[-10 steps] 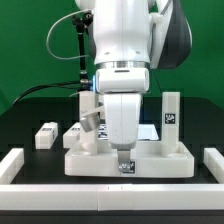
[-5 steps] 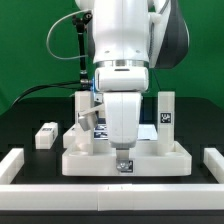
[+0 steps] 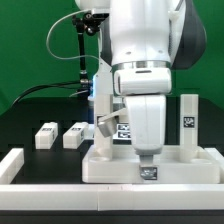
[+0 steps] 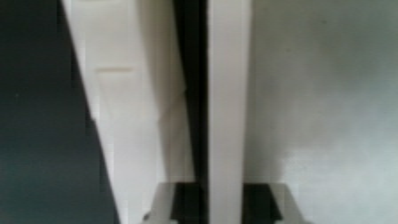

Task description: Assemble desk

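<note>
gripper: gripper (image 3: pixel 147 157) points straight down over the near edge of the tabletop (image 3: pixel 110 168); in the wrist view it (image 4: pixel 219 198) has a dark finger on either side of a thin white wall, taken to be the tabletop's rim (image 4: pixel 224 100); judged clamped on that rim
tabletop place: flat on the black table, toward the exterior view's right, its near edge facing the camera; its right end is just inside the frame
upright leg: upright leg (image 3: pixel 187 122) stands at the far right corner of the tabletop, tag facing the camera; looks seated, joint not visible
second leg: second leg (image 3: pixel 108 125) stands upright at the tabletop's far left corner, partly hidden; cannot tell if it is seated
loose legs: loose legs lie side by side on the table at the exterior view's left, one (image 3: pixel 47 135) further out, one (image 3: pixel 75 135) nearer the tabletop; both clear of it
border bar: border bar (image 3: pixel 10 165) at the near left; apart from the tabletop
handling: probably rigid light plastic; smooth, so it should slide easily on the table and could slip in the fingers; the thin rim is the only narrow part that fits the jaws; hold near mid-edge so it does not swing; the legs could topple if jerked
change: arm and tabletop both sit further to the exterior view's right than half a second ago; both upright legs went along; loose legs did not move, and the nearer one is now uncovered
</note>
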{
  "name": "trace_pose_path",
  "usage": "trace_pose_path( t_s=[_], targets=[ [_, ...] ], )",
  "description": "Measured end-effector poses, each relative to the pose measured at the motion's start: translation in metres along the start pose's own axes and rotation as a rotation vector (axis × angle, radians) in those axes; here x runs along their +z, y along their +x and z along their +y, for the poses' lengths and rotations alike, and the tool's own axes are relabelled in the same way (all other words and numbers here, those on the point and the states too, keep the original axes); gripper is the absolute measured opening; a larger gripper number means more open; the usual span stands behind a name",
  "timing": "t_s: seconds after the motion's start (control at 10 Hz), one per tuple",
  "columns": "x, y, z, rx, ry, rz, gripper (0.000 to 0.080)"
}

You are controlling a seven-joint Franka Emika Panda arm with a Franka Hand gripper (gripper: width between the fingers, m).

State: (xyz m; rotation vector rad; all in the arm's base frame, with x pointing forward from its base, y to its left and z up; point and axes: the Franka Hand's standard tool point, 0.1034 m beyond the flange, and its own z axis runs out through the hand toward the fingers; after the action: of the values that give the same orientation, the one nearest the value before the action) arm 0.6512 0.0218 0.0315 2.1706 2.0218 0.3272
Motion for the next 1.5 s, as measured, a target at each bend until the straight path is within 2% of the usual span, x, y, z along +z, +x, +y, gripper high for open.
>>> trace_pose_path(
  t_s=[0.3,0.5,0.6,0.7,0.8,0.9,1.0,1.5],
  targets=[
    [0.004,0.004,0.004,-0.012,-0.015,-0.034,0.0074],
    [0.004,0.002,0.002,-0.015,-0.011,-0.039,0.0074],
    [0.004,0.002,-0.003,-0.016,0.005,-0.041,0.0175],
    [0.004,0.002,-0.008,-0.017,0.022,-0.044,0.0311],
    [0.003,0.002,-0.014,-0.017,0.038,-0.046,0.0311],
    [0.003,0.002,-0.019,-0.018,0.054,-0.048,0.0512],
    [0.002,0.002,-0.021,-0.018,0.06,-0.049,0.061],
    [0.002,0.002,-0.024,-0.018,0.064,-0.049,0.0648]
  ],
)
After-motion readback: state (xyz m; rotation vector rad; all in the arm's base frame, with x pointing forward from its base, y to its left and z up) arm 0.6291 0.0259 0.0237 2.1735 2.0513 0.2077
